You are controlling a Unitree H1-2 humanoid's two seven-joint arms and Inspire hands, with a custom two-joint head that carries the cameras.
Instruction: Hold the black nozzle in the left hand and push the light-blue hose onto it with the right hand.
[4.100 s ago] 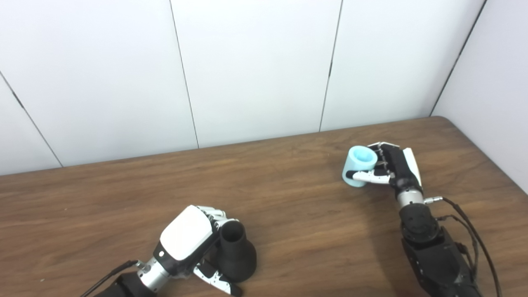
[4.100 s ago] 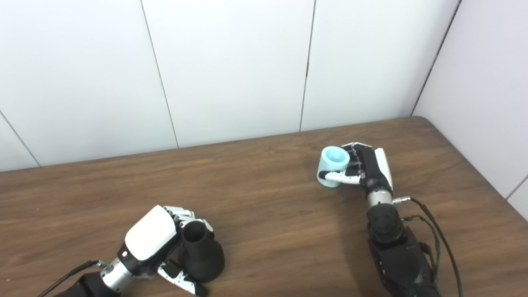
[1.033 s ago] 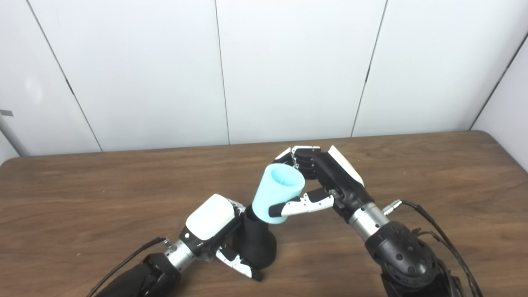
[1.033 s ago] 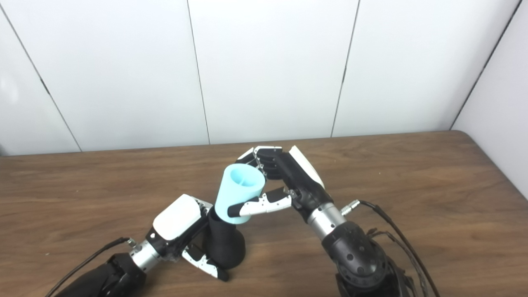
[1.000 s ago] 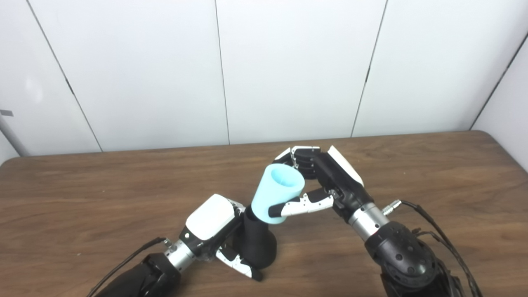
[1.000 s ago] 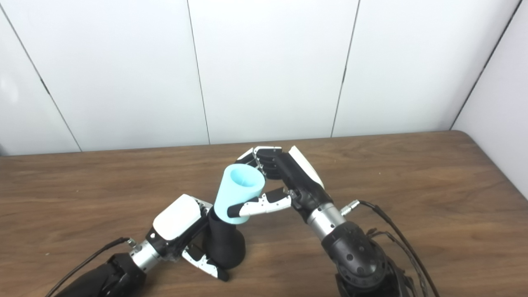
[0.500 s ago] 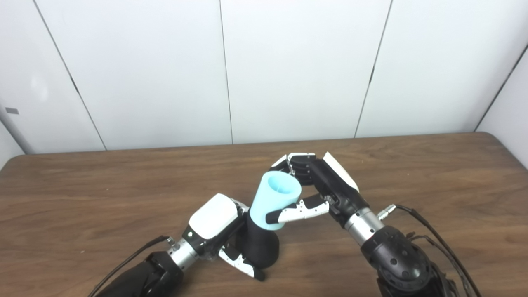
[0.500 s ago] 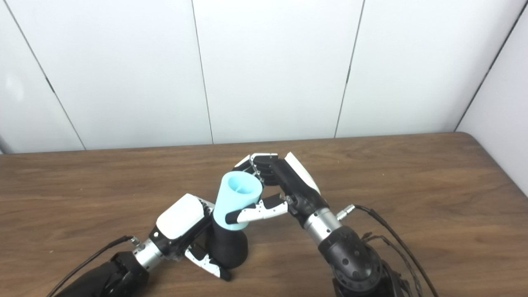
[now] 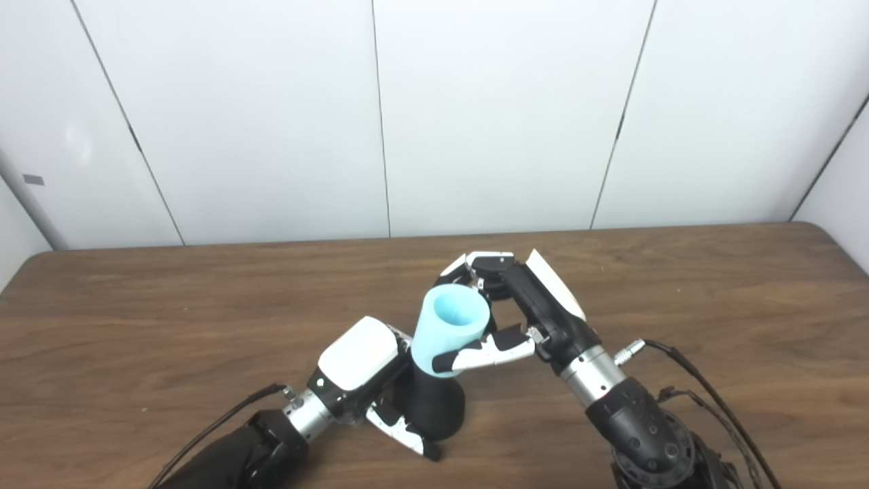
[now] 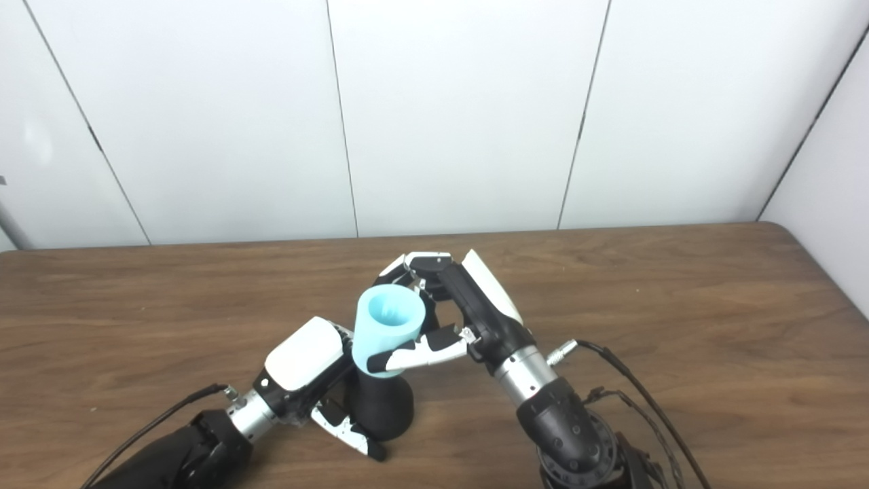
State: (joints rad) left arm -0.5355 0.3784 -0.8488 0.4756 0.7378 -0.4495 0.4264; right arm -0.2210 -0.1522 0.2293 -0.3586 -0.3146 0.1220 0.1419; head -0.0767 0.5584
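Observation:
The black nozzle [image 9: 436,409] stands upright on the wooden table [image 9: 136,326], flared base down. My left hand [image 9: 363,370] is shut on it from the left, thumb in front of the base. The light-blue hose [image 9: 449,329] is a short wide tube sitting over the nozzle's narrow top, leaning a little to the right, open end up. My right hand [image 9: 519,319] is shut on the hose from the right, thumb across its front, fingers behind its rim. The nozzle's neck is hidden inside the hose.
White wall panels [image 9: 489,115] rise right behind the table's far edge. A side wall [image 9: 842,176] closes the right corner. Cables [image 9: 706,401] trail from my right wrist over the tabletop. The table's left end [image 9: 20,272] shows in the left eye view.
The hose has come down further over the nozzle's neck and stands more upright than a second ago. Both hands keep their grips. The camera has turned a little to the left.

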